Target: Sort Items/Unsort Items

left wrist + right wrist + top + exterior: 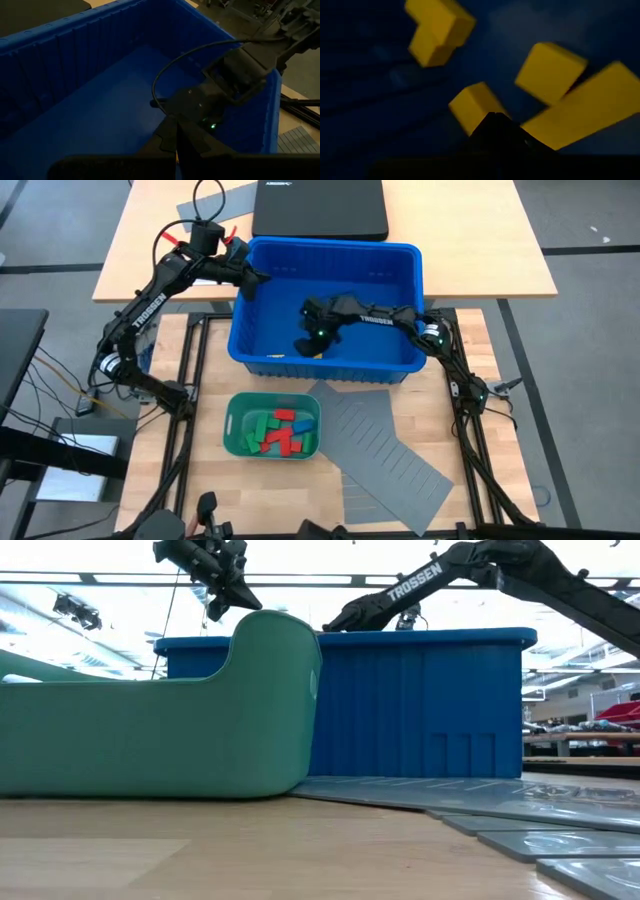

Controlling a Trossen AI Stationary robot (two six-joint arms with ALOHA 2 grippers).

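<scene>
Under the closed right gripper [495, 122], yellow blocks [547, 70] lie at mixed angles.

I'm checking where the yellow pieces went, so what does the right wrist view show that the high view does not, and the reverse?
Only the right wrist view shows several yellow rectangular toy blocks lying on the bin floor just ahead of the shut right gripper. Only the high view shows the teal-green oblong plastic tray holding red, green and blue blocks, the flat grey slotted divider sheet and the left gripper over the bin's rim. Both show the big blue plastic bin's inside.
</scene>
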